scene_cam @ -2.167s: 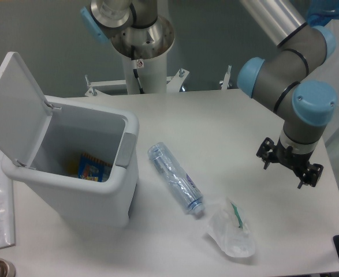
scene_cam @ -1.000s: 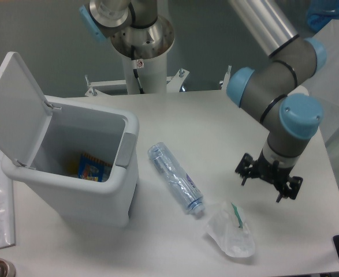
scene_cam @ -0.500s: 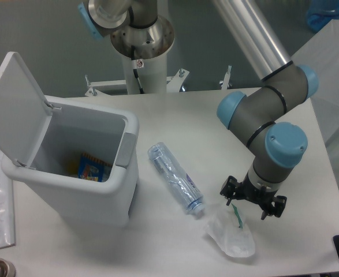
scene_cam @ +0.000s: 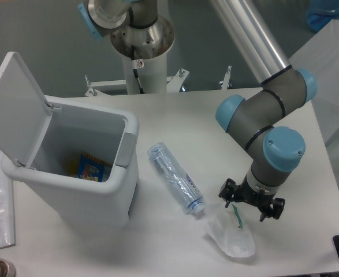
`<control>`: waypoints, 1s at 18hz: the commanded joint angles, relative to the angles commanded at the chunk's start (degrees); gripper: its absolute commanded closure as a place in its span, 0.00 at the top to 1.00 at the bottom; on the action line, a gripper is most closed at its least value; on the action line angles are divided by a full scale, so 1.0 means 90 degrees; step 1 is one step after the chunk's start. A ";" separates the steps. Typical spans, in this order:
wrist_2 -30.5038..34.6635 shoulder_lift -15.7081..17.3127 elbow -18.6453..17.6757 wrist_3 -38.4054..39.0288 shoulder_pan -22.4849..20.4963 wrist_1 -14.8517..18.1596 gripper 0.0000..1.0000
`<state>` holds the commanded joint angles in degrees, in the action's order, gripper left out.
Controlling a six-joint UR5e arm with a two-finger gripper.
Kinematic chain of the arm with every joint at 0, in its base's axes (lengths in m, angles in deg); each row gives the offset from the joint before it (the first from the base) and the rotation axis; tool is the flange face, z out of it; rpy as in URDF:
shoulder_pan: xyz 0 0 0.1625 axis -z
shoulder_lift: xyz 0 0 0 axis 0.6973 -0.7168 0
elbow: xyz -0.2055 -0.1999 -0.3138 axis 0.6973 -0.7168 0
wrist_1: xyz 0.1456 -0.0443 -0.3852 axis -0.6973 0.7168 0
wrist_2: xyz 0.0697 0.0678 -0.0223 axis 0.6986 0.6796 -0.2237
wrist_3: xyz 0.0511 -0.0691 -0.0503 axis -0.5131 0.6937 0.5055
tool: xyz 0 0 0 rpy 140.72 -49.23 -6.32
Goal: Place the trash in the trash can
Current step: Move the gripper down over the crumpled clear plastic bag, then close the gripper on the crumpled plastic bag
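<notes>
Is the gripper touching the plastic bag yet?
Cannot tell. In the fixed camera view the gripper overlaps the bag at its green strip; no gap or contact shows.

The arm bends steeply down, tool (scene_cam: 251, 203) pointing at the table (fingers spread apart).

One bottle (scene_cam: 174, 178), one plastic bag, one bin (scene_cam: 71, 167), one gripper (scene_cam: 250, 201).

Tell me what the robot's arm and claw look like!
The arm is made of fat grey tubes joined by round elbows with light blue caps, plus one long shiny silver tube. It grows from a white post with a tiny sticker. The claw is small, black and spiky, with two short fingers.
</notes>
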<state>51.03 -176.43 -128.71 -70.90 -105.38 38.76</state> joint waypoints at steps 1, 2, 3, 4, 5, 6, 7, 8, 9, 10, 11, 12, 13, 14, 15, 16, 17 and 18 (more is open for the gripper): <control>-0.0010 -0.0010 -0.0019 0.0010 0.0029 0.0010 1.00; 0.0000 -0.0010 -0.0039 0.0019 0.0087 0.0010 1.00; 0.0000 0.0009 -0.0068 0.0010 0.0117 0.0010 1.00; 0.0000 0.0019 -0.0107 0.0010 0.0117 0.0000 1.00; 0.0000 0.0029 -0.0117 0.0010 0.0127 0.0000 0.99; 0.0000 0.0029 -0.0156 0.0010 0.0127 0.0000 0.86; 0.0000 0.0048 -0.0195 0.0010 0.0127 0.0010 0.61; 0.0000 0.0068 -0.0253 0.0010 0.0127 0.0010 0.50; 0.0000 0.0097 -0.0293 0.0010 0.0127 0.0000 0.47; 0.0000 0.0097 -0.0293 0.0010 0.0127 0.0000 0.43; 0.0000 0.0097 -0.0293 0.0010 0.0137 0.0000 0.37; 0.0000 0.0088 -0.0293 0.0010 0.0127 0.0000 0.34; 0.0000 0.0088 -0.0293 0.0010 0.0127 0.0000 0.27; 0.0010 0.0087 -0.0303 0.0010 0.0137 0.0010 0.21; 0.0010 0.0097 -0.0303 0.0019 0.0137 0.0010 0.10; 0.0010 0.0107 -0.0303 0.0039 0.0137 0.0010 0.02; 0.0000 0.0107 -0.0293 0.0087 0.0137 0.0010 0.00; 0.0000 0.0107 -0.0283 0.0136 0.0127 0.0010 0.00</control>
<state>51.03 -175.47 -131.26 -69.68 -104.23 38.85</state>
